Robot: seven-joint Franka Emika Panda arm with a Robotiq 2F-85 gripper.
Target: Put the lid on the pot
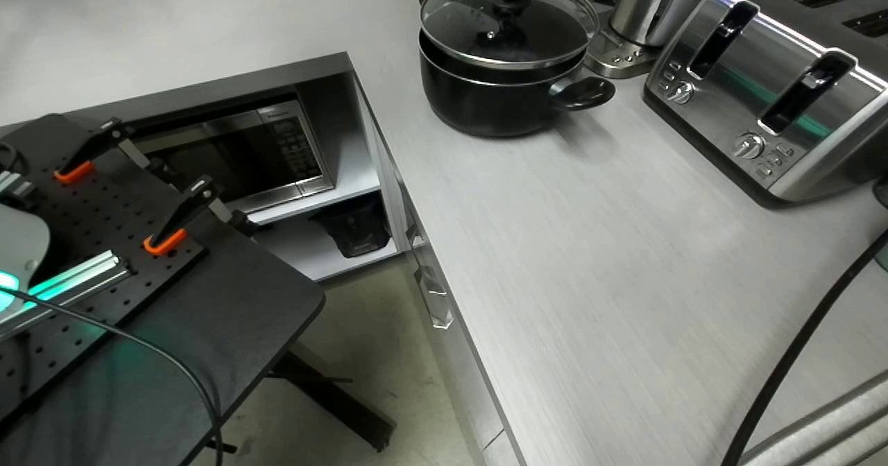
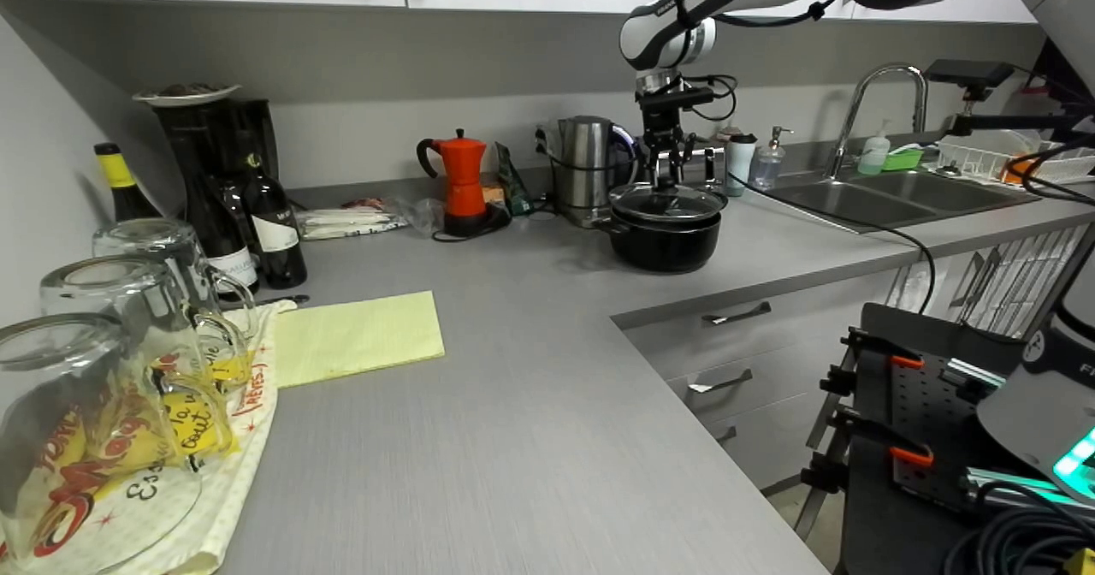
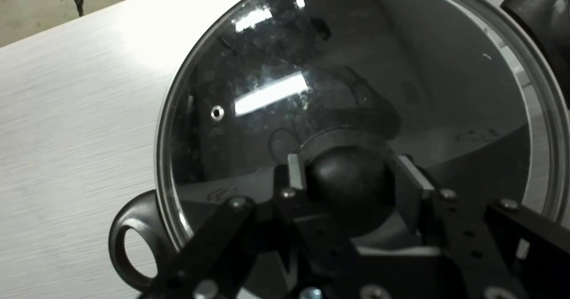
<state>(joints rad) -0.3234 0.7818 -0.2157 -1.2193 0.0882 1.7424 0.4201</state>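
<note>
The gripper (image 3: 355, 174) is closed to the knob's (image 3: 352, 192) width, holding the lid (image 1: 461, 32) just above the pot (image 1: 496, 105). Expect rigid, fragile glass; grip by the knob only.

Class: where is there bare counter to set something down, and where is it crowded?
Bare: the counter between yellow sheet, printed towel and robot-side edge; also between pot, toaster and the edge above the drawers. Crowded: behind the pot, by the kettle; on the towel, under glass mugs; above the pot, where the hand holds the lid.
</note>
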